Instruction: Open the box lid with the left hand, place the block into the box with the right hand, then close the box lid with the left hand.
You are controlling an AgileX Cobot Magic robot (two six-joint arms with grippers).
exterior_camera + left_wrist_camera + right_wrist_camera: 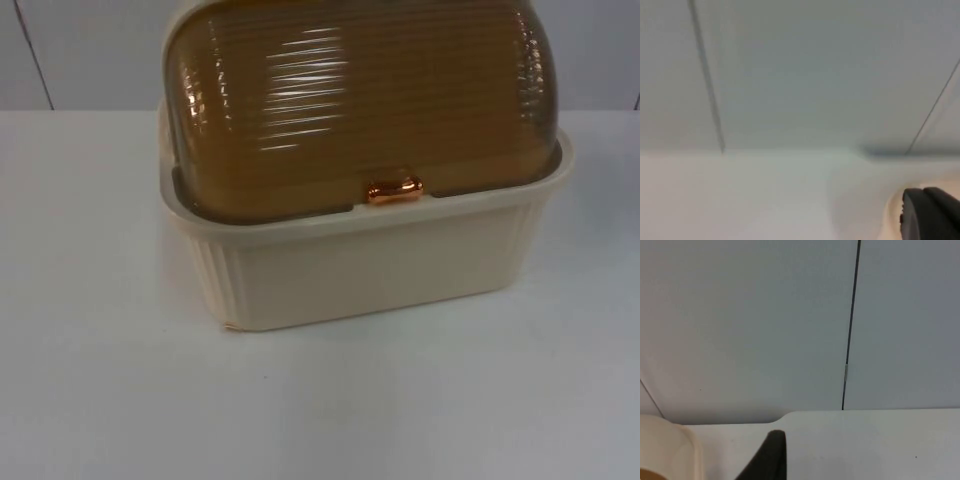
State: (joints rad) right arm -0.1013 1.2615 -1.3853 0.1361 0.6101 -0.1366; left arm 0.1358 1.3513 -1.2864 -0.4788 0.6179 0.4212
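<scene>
**Lid shut, opening not yet begun**

Bare table (110,400) lies nearest, in front of the box (380,270). On the box sits the amber lid (350,100), fully down, its copper handle (394,190) at the front rim. By my reading the first step is in hand: the left gripper (932,215) has to reach that handle and lift. One black fingertip shows beside the box's cream edge; whether its claw is open or closed I cannot tell. Same for the right gripper (771,457), waiting near the box's other side, facing the wall (750,325). No block can be made out, and the lid's top is cut off.
</scene>
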